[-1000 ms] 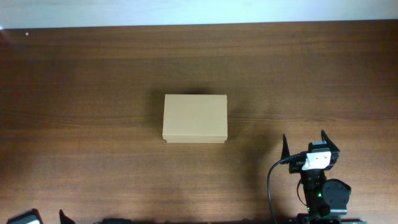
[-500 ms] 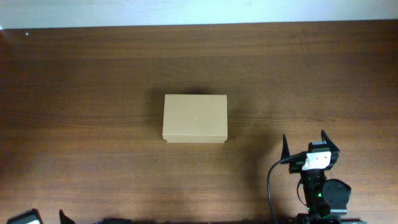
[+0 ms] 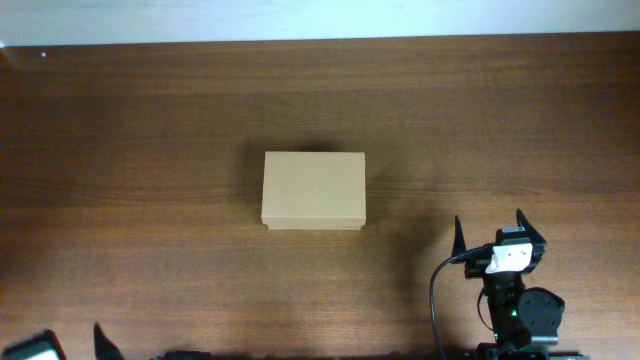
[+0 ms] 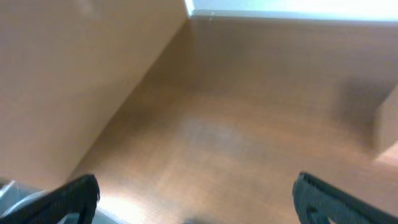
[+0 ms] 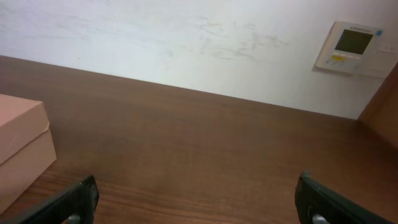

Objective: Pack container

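The container (image 3: 314, 190) is a plain tan cardboard box with its lid down, lying flat at the middle of the wooden table (image 3: 150, 120). My right gripper (image 3: 490, 226) stands open near the front edge, to the right of the box and a short way in front of it, with nothing between its fingers. The right wrist view shows the container (image 5: 22, 149) at far left, beyond the open right gripper (image 5: 198, 191). My left gripper (image 3: 70, 345) barely shows at the bottom left corner. In its own blurred view the left gripper (image 4: 196, 194) is open and empty, with the container's edge (image 4: 388, 130) at far right.
A pale wall (image 5: 186, 43) with a small control panel (image 5: 348, 46) runs behind the table's back edge. A tan side board (image 4: 62, 81) rises along the left of the table, and a brown one (image 5: 382, 106) along the right.
The left gripper's fingertip has edged slightly further into the overhead view at the bottom. The box and the right gripper have not moved.
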